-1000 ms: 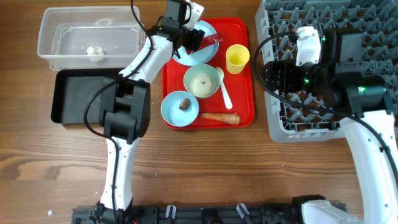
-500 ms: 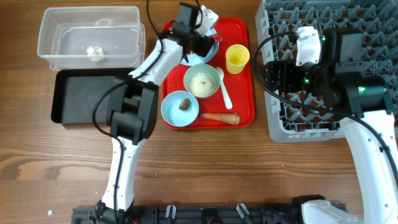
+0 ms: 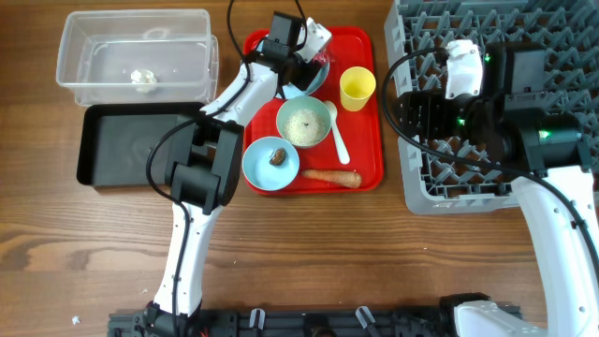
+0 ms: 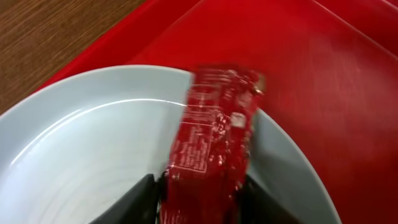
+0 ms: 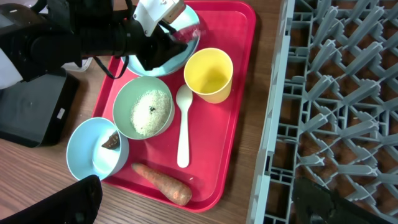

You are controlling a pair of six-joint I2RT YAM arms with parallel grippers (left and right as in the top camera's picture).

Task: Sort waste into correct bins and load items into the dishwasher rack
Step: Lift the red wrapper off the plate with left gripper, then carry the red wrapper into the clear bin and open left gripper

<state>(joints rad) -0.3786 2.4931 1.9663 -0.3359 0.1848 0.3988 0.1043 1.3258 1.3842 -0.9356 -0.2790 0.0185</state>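
Left gripper (image 4: 199,200): jaws closing on the near end of a red crinkled snack wrapper with white print (image 4: 214,134). Wrapper crosses the rim of a pale blue round plate (image 4: 93,155) on a flat red plastic serving tray (image 4: 323,93). Right gripper (image 5: 205,200): jaws wide apart, over the edge of a large grey plastic grid rack (image 5: 336,93) on the wooden desk (image 3: 374,243)

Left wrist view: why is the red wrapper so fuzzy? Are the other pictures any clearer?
Left wrist view: the red wrapper is smeared, its print unreadable, and soft glare streaks the plate. Overhead view: crisp, evenly lit. Right wrist view: red tray sharp, dark blurred shapes in the bottom corners.
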